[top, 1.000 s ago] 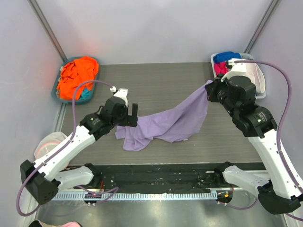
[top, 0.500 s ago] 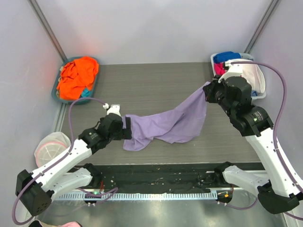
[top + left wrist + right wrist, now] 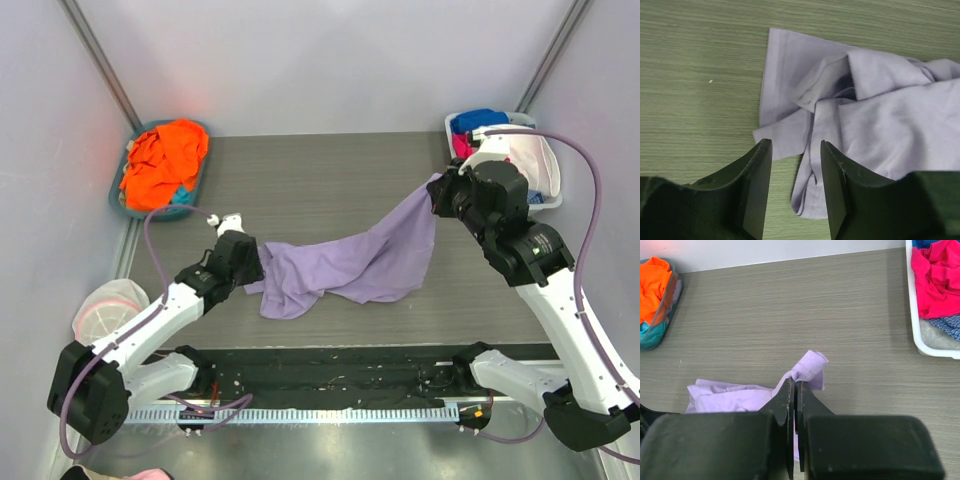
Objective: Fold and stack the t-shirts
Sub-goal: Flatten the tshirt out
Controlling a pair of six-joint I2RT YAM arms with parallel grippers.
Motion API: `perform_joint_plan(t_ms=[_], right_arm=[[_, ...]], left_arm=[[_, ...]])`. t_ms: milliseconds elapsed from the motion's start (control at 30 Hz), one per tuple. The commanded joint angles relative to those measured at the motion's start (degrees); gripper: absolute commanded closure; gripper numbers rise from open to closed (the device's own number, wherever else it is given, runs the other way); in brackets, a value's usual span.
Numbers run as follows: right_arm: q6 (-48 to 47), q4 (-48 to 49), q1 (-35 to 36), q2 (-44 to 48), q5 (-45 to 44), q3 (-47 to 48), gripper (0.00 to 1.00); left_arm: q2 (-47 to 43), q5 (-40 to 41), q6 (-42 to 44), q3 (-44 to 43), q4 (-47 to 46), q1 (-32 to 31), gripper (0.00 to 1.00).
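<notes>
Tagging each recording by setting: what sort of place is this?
Probably a robot test cell for laundry folding: plain white walls enclose a grey table, a left arm and right arm stand at its near edge, and a teal basket and white basket of clothes flank a lavender t-shirt.

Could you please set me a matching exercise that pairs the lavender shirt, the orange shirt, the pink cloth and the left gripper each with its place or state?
Column one:
1. lavender shirt
2. orange shirt
3. pink cloth
4. left gripper

Column two:
A. in the white bin
B. jaws apart over a cloth edge on the table
C. in the teal basket
D. one end pinched in the shut right gripper

Pairs: 1-D, 2-C, 3-A, 4-B.
</notes>
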State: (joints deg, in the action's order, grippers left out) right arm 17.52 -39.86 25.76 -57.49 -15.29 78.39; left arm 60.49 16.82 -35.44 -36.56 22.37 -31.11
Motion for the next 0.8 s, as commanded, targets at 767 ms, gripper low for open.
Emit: perform_joint_plan(t_ms=[767], right_arm=[[-0.38,3.65,-0.18,-0.86,0.79,-0.08,0.99]], left_arm=[[13.34,-6.89,-0.51,-0.88,-15.43,2.98,0.66]])
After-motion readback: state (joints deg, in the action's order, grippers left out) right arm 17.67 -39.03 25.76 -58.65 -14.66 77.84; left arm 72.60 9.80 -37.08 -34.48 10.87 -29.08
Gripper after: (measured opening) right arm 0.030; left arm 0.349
